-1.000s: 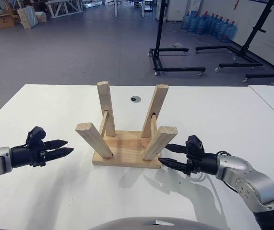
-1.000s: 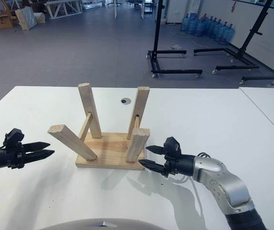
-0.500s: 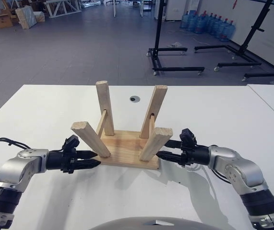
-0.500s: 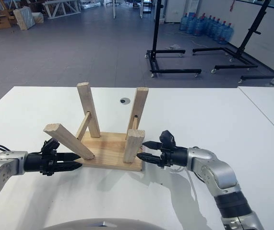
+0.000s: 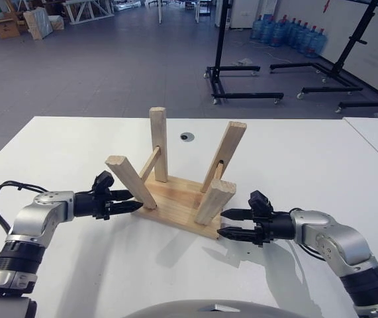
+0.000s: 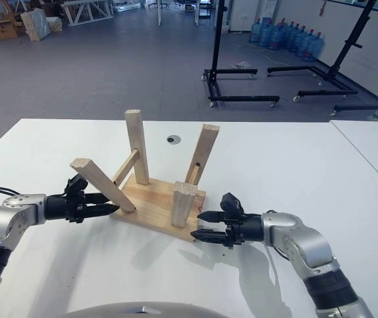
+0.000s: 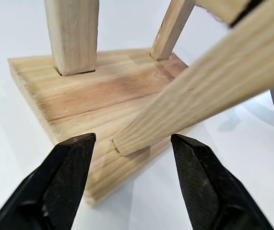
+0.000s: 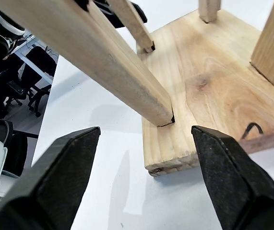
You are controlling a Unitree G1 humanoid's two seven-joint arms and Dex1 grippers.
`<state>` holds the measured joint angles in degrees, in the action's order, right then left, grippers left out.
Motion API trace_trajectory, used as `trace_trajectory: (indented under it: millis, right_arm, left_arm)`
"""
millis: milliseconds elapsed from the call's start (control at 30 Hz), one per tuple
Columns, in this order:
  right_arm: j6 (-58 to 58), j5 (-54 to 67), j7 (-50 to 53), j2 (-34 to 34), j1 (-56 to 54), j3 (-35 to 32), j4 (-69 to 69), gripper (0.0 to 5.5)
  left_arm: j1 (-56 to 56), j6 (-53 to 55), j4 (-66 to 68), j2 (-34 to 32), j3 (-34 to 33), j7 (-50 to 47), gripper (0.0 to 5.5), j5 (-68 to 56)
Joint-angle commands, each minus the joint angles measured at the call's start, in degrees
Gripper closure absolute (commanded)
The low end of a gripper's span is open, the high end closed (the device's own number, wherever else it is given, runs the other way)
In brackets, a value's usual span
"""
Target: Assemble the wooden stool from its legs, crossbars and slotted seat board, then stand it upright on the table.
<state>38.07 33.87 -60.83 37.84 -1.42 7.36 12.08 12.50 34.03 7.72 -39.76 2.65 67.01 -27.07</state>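
Left eye view, read left to right: the left pincer (image 5: pixel 134 203), lower left of centre, has its fingers apart, straddling the foot of the near-left leg (image 5: pixel 129 183) at the edge of the seat board (image 5: pixel 179 207). The stool stands inverted at centre frame on the white counter (image 5: pixel 63 146), four legs up, a crossbar (image 5: pixel 150 162) joining each side pair. The right pincer (image 5: pixel 220 222), right of centre, is spread about the board's near-right corner. Judged rigid, fairly light, dry and not slippery; the joints look press-fitted, so a pulled leg may work loose. Better holds are the board's edges, or a leg low at its slot. Undecided: whether the fingers touch wood, and whether the board lies flat or tipped. Its underside is hidden.
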Motion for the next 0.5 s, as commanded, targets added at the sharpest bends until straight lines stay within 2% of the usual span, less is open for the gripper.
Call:
trace_trajectory:
  millis: [33,500]
  right_arm:
    - [0.73,0.31,2.05,-1.23,0.1,-0.77,0.61,1.99]
    - [0.01,0.49,3.22,-1.91,0.19,-3.88,-1.37,1.99]
  left_arm:
    - [-0.17,-1.65,-3.15,1.74,3.87,-0.17,2.63,2.27]
    - [-6.39,2.21,-13.28,2.69,6.83,0.12,2.63,-0.44]
